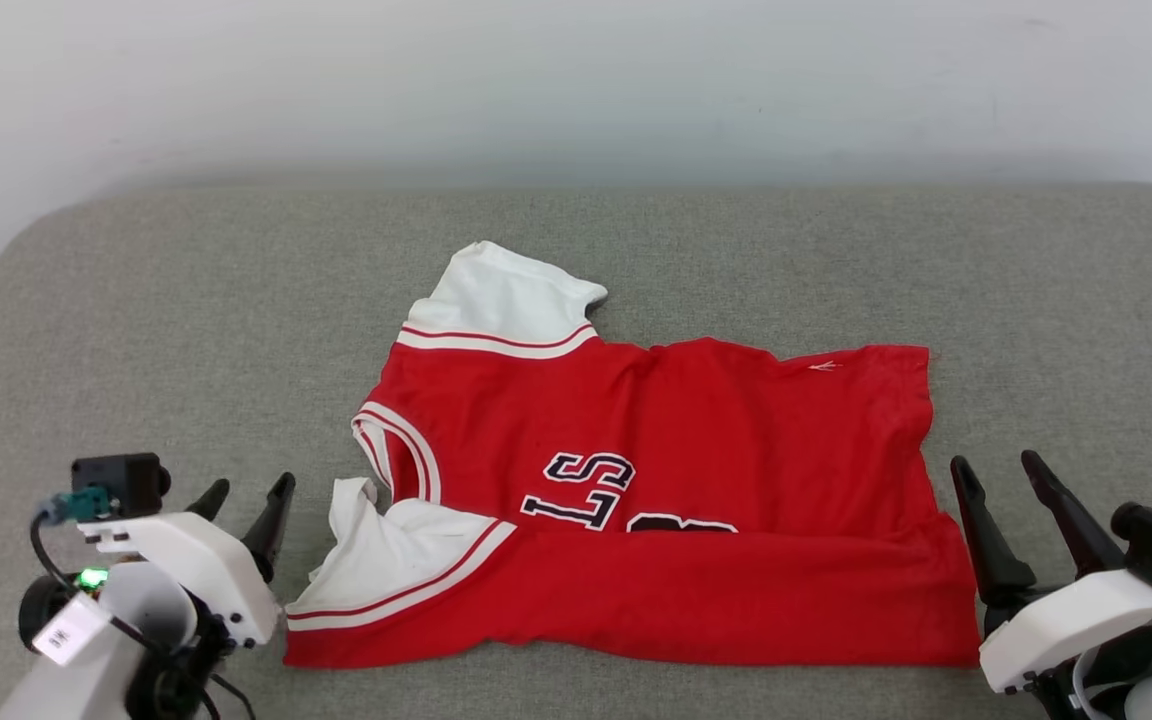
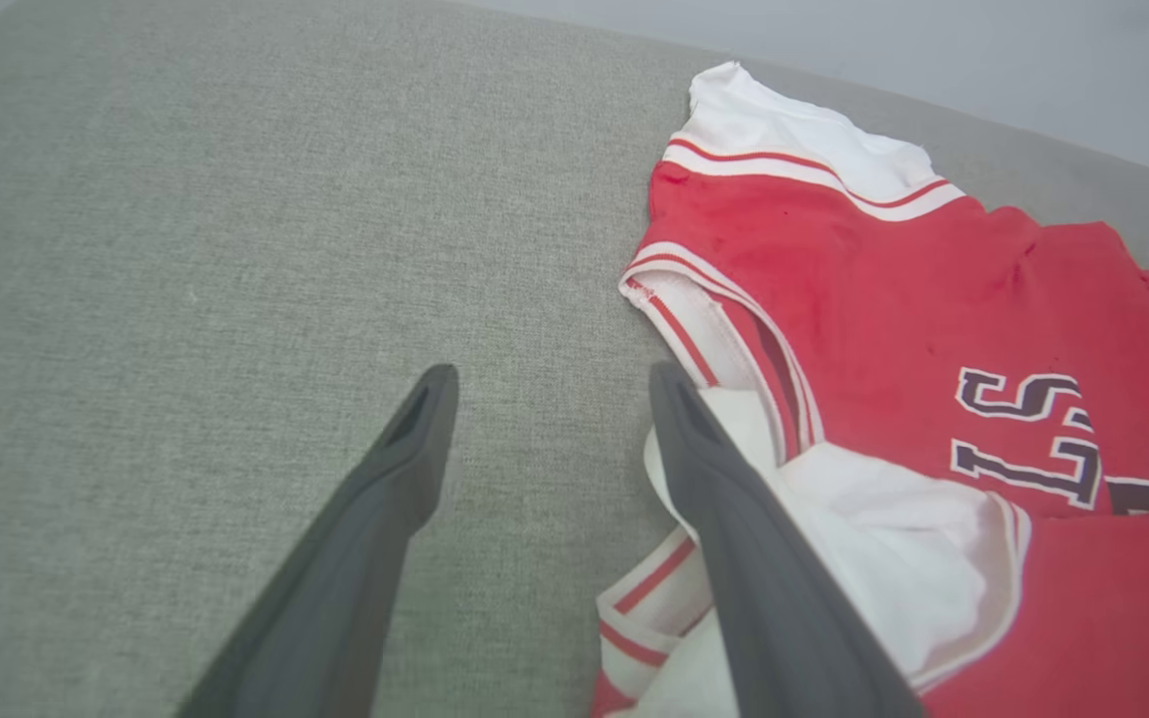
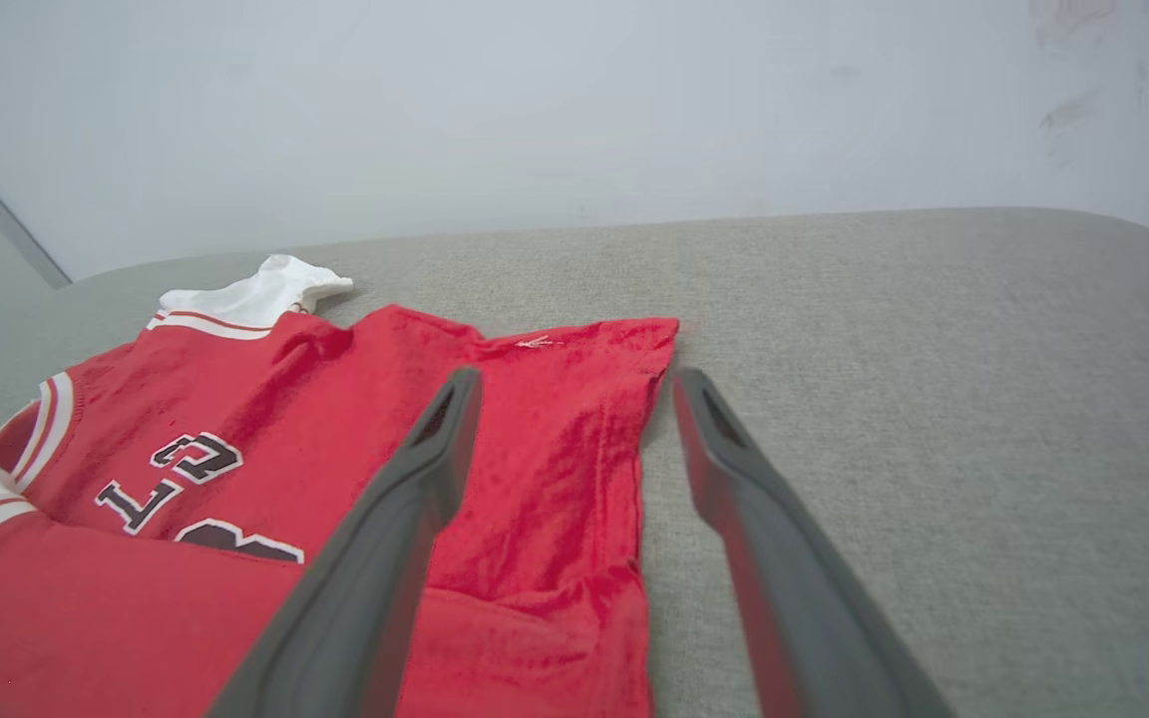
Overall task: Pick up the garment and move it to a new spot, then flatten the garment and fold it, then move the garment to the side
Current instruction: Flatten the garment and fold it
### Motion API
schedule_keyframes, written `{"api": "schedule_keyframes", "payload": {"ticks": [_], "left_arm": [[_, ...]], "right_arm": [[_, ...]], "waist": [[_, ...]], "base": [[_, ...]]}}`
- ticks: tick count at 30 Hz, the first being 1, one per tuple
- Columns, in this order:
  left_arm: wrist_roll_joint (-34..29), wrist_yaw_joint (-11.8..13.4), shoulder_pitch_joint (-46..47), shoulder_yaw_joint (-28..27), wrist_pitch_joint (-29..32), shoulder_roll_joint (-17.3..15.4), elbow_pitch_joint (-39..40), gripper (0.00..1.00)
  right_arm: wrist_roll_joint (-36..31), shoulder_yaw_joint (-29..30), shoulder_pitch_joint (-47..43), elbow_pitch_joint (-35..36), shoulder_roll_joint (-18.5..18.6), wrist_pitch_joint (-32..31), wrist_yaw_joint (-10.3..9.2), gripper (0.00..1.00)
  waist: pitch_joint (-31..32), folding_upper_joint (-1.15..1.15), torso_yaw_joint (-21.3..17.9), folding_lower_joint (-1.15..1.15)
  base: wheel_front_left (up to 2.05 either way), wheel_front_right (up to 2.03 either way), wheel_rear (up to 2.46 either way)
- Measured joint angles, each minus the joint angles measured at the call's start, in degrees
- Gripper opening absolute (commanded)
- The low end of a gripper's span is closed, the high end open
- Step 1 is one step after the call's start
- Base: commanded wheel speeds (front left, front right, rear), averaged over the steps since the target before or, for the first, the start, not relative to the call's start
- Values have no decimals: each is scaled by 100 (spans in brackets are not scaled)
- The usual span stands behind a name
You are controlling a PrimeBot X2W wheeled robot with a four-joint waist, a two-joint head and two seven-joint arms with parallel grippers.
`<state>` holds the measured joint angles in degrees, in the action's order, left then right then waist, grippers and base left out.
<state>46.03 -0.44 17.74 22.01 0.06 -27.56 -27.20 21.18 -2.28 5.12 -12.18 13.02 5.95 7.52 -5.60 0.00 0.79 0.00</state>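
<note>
The garment (image 1: 656, 480), a red jersey with white sleeves and black lettering, lies on the grey cushion with its near long edge folded up over the front, covering part of the letters. Its collar points left. My left gripper (image 1: 251, 495) stands open just left of the near white sleeve (image 2: 894, 538), nothing between its fingers (image 2: 405, 449). Off the garment's right hem, my right gripper (image 1: 996, 475) is open too; in the right wrist view one finger (image 3: 435, 449) hangs over the red cloth (image 3: 555, 459) and the other over bare cushion.
The grey fabric cushion (image 1: 136, 330) spreads wide on both sides and behind the garment. A pale wall (image 1: 576, 90) rises behind its far edge. The cushion's rounded corners curve away at far left and far right.
</note>
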Motion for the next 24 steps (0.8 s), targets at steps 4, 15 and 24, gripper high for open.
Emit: {"api": "schedule_keyframes", "payload": {"ticks": [4, 15, 24], "left_arm": [[232, 67, -10, -13, 845, -359, 478, 100], [1193, 713, -539, -53, 3184, -1027, 1941, 100], [1213, 1006, -672, 257, 3704, -961, 2050, 100]], "right_arm": [[-212, 131, -210, 344, -143, -107, 0, 100], [-380, 305, -446, 870, -509, -412, 0, 100], [-247, 278, -386, 951, -578, -512, -1, 100]], "waist": [[63, 0, -33, 0], [-83, 0, -182, 0], [-423, 0, -253, 0]], "base": [[0, 0, 0], [0, 0, 0], [0, 0, 0]]}}
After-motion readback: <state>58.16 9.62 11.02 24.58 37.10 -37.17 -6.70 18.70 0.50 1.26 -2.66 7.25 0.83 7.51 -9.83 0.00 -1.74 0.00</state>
